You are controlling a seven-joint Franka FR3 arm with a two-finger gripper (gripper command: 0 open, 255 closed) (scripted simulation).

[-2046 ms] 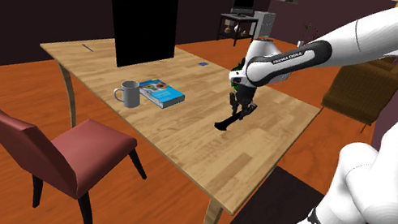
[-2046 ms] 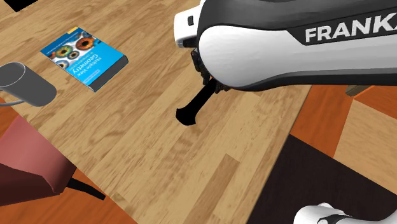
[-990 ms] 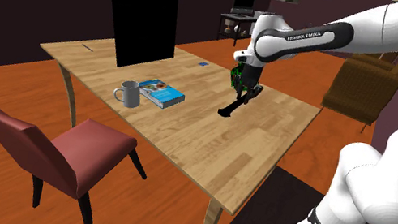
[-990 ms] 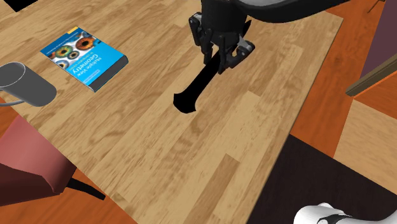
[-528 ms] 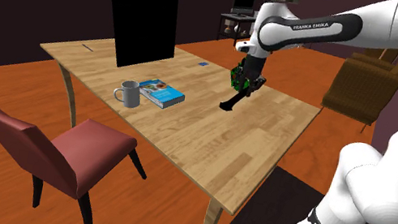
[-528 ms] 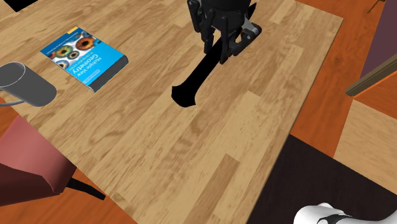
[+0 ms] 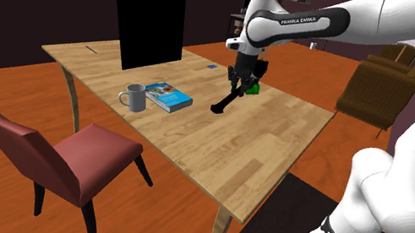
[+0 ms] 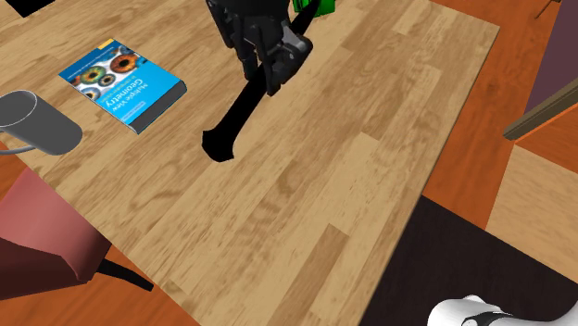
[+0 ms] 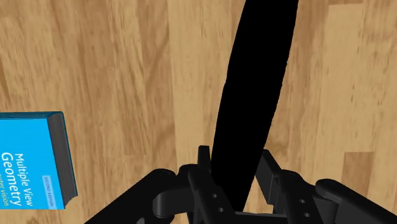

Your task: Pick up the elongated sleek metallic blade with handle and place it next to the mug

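Observation:
The blade with handle is drawn all black and long. It hangs slanted above the wooden table, its lower end pointing down toward the table's front edge. My gripper is shut on its upper part, and the fingers clasp it on both sides in the wrist view. The black blade stretches away from the gripper over the wood. The grey mug stands near the table's front edge, to the shoulder view's left of the book; its rim shows in the second exterior view.
A blue geometry book lies between the mug and the gripper. A black monitor stands behind them. A small green thing lies on the table behind the gripper. A red chair stands at the table's front side.
The arm has carried the black blade toward the shoulder view's left, closer to the book and mug. It stays clasped and off the table.

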